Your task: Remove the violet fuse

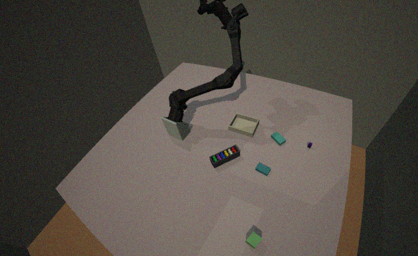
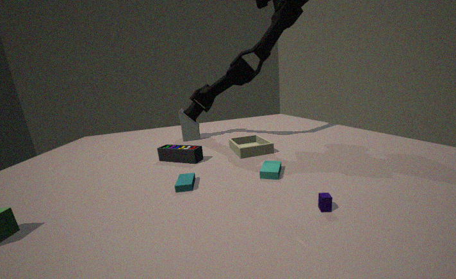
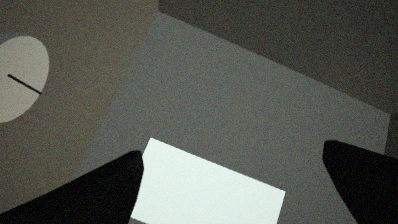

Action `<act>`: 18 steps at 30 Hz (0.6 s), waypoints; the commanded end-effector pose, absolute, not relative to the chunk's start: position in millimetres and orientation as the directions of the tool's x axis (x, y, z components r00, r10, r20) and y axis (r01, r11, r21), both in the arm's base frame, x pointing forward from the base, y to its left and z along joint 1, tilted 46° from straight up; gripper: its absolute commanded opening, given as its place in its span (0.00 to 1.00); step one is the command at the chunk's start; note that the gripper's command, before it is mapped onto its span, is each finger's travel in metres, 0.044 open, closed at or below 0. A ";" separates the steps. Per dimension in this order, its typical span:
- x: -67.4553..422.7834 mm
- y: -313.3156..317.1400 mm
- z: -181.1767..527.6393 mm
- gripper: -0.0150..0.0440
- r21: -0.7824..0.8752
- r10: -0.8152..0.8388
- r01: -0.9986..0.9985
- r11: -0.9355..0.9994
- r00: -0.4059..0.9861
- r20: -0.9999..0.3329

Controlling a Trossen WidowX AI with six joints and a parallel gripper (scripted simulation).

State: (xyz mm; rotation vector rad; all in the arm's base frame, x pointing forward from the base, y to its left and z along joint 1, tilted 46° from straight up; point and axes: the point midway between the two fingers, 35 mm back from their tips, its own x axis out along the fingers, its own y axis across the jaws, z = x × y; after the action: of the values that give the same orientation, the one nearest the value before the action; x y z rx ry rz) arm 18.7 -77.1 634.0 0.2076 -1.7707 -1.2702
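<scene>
Tool (image 3: 235, 170) spread wide, nearly to full span, dark fingers at the lower left and lower right of the wrist view, nothing between them, nothing touched. Grasping nothing. Raised high on the arm (image 1: 232, 60), well above the surface (image 1: 140, 190), tilted up at a pale ceiling panel (image 3: 205, 187) and a round light (image 3: 20, 77) rather than at the work below. Out of frame in the exterior view; only dimly made out at the top edge of the top view.

Violet fuse (image 1: 218, 157) seated in the fuse block (image 1: 225, 156), second slot from the left end of the row, between a green fuse (image 1: 215, 158) and a blue one. Block dark, lying near the middle of the surface, just in front of the arm's base (image 1: 176, 127).

Tray (image 1: 243, 124) beige, open-topped, just beyond and to the right of the block, apart from it.

Two teal blocks (image 1: 277, 138) (image 1: 263, 168) to the right of the fuse block. A small purple cube (image 1: 309, 145) farther right, well apart. A green cube (image 1: 253, 239) near the front edge.
</scene>
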 end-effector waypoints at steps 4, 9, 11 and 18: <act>-11.1 -83.5 626.7 0.75 0.860 -0.657 0.287 0.422 -0.557 0.508; -62.0 -112.4 604.0 0.53 0.930 -0.783 0.172 0.326 -0.501 0.368; -78.0 -129.1 592.3 0.44 0.951 -0.831 0.135 0.278 -0.463 0.309; -108.7 -202.2 540.9 0.37 0.994 -0.958 0.071 0.080 -0.269 0.096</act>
State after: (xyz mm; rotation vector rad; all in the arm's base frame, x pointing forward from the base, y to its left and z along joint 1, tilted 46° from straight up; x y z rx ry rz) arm -103.5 -172.0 563.6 0.8389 -1.5131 -1.3601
